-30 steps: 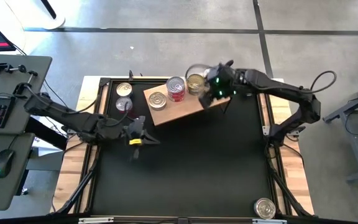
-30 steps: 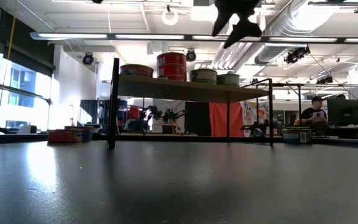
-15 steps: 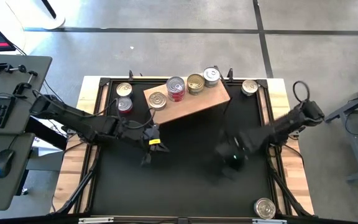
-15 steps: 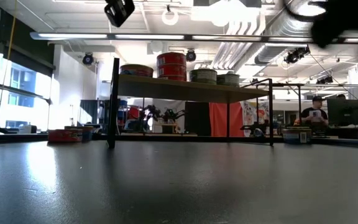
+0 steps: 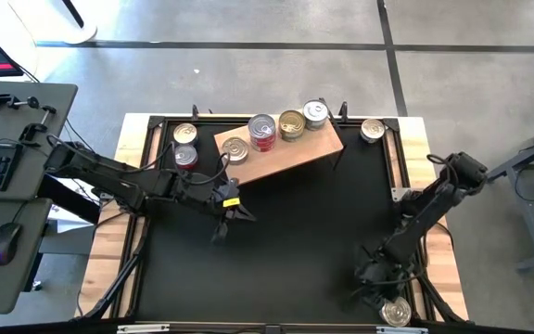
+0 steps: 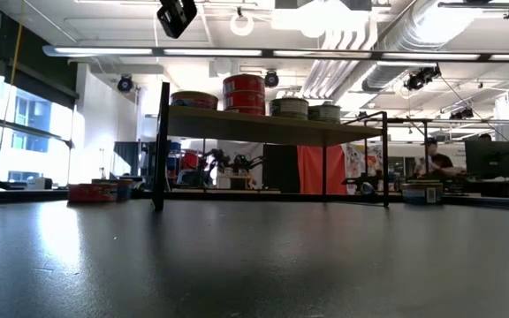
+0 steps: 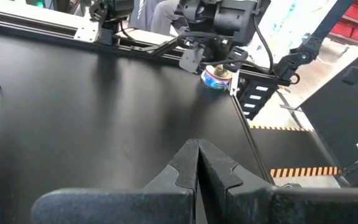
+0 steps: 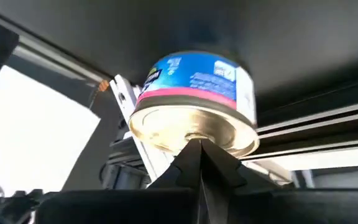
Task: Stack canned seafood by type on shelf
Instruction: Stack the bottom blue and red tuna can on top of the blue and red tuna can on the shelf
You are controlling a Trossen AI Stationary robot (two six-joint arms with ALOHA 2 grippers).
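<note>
Black matting covers our table. Nearest, our right gripper (image 5: 378, 286), fingers pressed together, hovers beside the blue can (image 8: 194, 102) at the near rail; we should spread before descending. Label print is unreadable. Left gripper (image 5: 239, 211) waits closed mid-table. Farther, five cans line the shelf (image 5: 281, 158).

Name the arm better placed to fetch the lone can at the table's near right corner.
Right, probably. The right gripper hangs just beside that blue-labelled can, fingers shut, and its wrist view is filled by it. The left gripper, also shut, waits mid-table near the shelf, far from it.
</note>
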